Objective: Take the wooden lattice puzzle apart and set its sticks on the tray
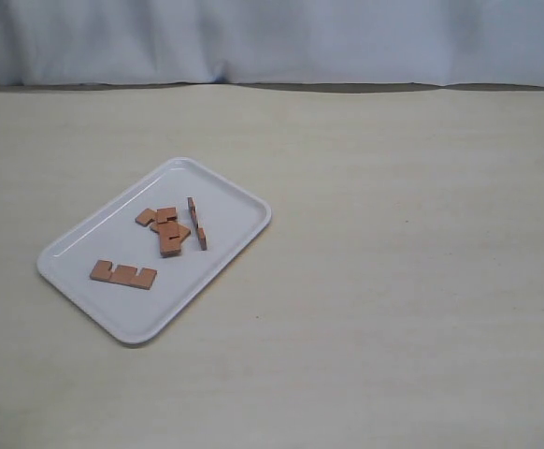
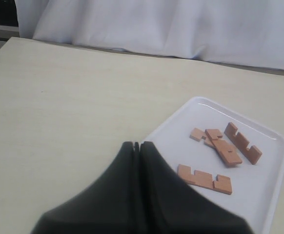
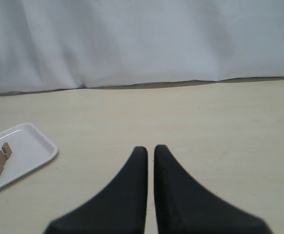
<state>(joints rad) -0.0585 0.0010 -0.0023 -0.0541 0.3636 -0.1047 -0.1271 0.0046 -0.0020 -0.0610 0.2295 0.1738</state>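
The white tray (image 1: 85,251) lies left of centre on the table. Loose reddish-brown sticks rest on it: one flat notched stick (image 1: 122,274) near its front, a small overlapping pile (image 1: 167,229) in the middle, and one stick (image 1: 196,223) standing on edge beside the pile. No assembled lattice puzzle shows. My left gripper (image 2: 137,145) is shut and empty, held up well short of the tray. My right gripper (image 3: 150,149) is shut on nothing over bare table, well away from the tray (image 3: 27,146). Neither gripper appears in the exterior view.
A pale cloth backdrop (image 1: 272,37) hangs along the far edge of the beige table (image 1: 403,281). Nothing but the tray stands on the table.
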